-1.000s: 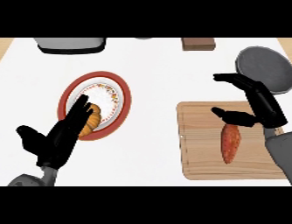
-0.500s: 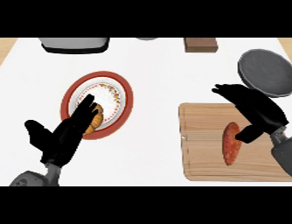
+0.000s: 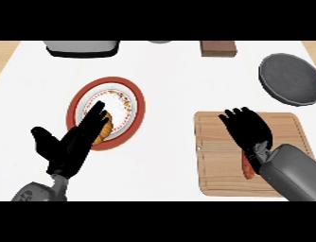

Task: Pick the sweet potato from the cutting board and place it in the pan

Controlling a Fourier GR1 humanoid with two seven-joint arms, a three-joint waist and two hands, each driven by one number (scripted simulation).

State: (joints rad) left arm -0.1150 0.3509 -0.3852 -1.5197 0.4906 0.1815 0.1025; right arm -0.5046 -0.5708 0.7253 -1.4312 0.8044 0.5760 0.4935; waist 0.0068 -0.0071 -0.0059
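An orange sweet potato [image 3: 247, 168] lies on the wooden cutting board [image 3: 215, 142] at the right; only its lower end shows. My right hand [image 3: 246, 126] lies flat over it, fingers straight and pointing away, hiding most of it. The dark grey pan [image 3: 294, 79] sits beyond the board at the far right, nothing in it. My left hand [image 3: 71, 144] rests open at the lower left, its fingertips over the edge of a red-rimmed plate [image 3: 134, 101].
The plate holds a brown pastry [image 3: 103, 132] partly behind my left fingers. A grey appliance [image 3: 83, 47] stands at the back left and a brown block [image 3: 219, 47] at the back right. The white counter's wooden edges show at both sides.
My right hand has come down and nearer over the board, now covering the sweet potato, and its fingers have flattened out. The view has shifted slightly. My left hand has barely moved.
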